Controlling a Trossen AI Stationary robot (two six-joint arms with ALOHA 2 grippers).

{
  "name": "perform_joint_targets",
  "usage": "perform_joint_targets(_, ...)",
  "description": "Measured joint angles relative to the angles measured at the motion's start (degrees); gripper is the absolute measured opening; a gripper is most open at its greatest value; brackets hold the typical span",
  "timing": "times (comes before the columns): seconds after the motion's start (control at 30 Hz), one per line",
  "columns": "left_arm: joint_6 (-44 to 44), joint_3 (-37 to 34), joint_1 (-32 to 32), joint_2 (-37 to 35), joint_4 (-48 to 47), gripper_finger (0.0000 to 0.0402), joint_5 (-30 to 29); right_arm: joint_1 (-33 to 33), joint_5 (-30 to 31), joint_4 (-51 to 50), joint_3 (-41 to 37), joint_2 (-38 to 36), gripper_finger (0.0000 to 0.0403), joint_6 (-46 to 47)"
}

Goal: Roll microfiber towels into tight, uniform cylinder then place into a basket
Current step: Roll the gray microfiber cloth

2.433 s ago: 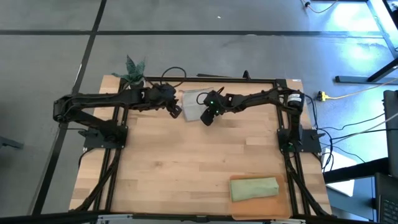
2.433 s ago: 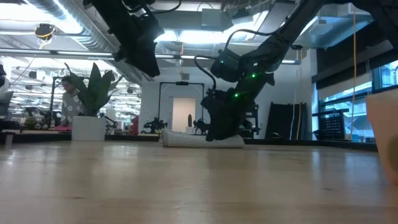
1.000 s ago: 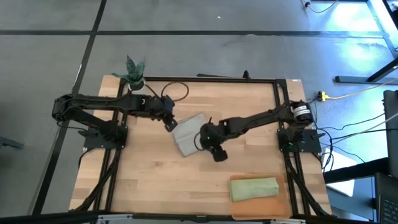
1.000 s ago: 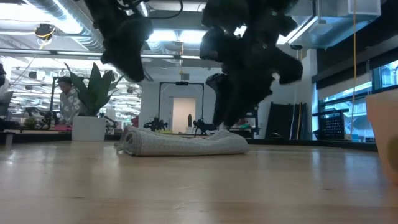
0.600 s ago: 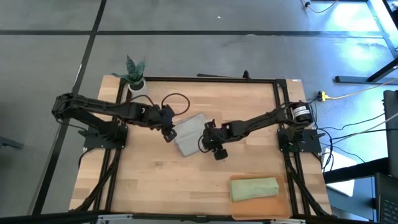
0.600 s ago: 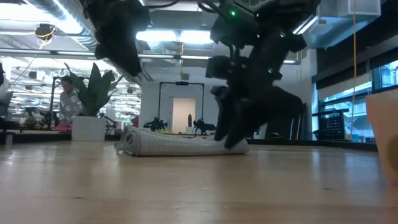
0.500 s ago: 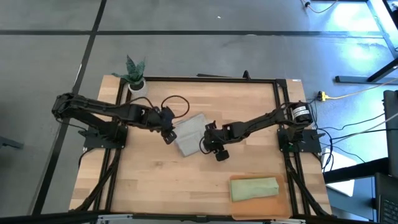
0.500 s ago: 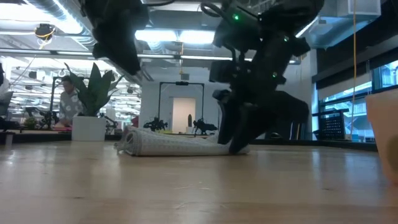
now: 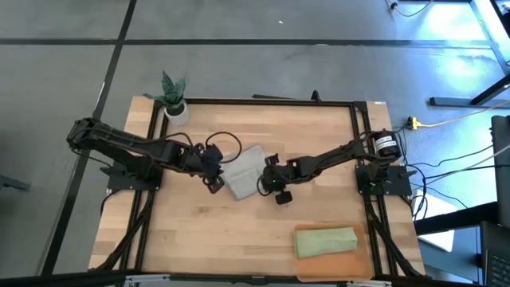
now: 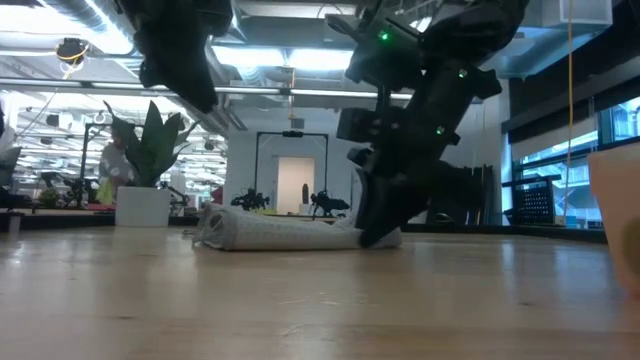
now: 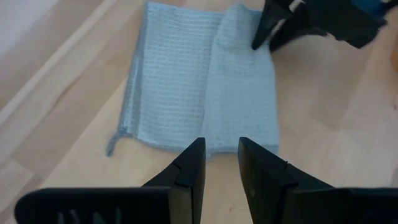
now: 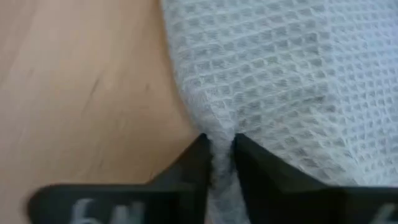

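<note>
The light grey towel [image 9: 241,170] lies partly folded on the middle of the table, one flap doubled over the other [image 11: 239,93]. My right gripper [image 12: 221,144] is down at its right-hand end, shut on the cloth. My left gripper [image 11: 221,163] hangs above the towel's left-hand end, open by a narrow gap, with nothing between its fingers. The green towel [image 9: 325,241] lies rolled in the basket [image 9: 335,269] at the near right. My right gripper pinches a bunched bit of the grey towel's edge [image 12: 219,127] between its two fingers, at the towel's right-hand end. The fingers slant down from the table's right side. The towel lies slack on the table [image 10: 280,232].
A small white plant pot [image 9: 174,108] stands at the far left corner. Bare wood stretches between the grey towel and the basket and along the near left of the table [image 9: 183,239].
My right gripper has stayed low at the grey towel's right-hand end and shut on the cloth there. My left gripper has swung toward the table's near edge, staying above the towel's left-hand end. The towel has moved toward the table's near edge.
</note>
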Motion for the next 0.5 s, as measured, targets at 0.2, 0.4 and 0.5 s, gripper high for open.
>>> perform_joint_targets(0.2,0.5,0.0,-2.5,0.8,0.1,0.0085,0.0,0.0,-2.7,0.9,0.1,0.3,0.0015,6.4)
perform_joint_targets(0.4,2.9,0.0,-5.1,5.1,0.9,0.0085,0.1,0.1,-5.9,0.0,2.8,0.6,0.0008,10.5)
perform_joint_targets(0.5,1.6,0.0,-5.4,7.8,1.0,0.0085,1.5,-0.2,-6.0,0.2,4.2,0.6,0.0008,11.9)
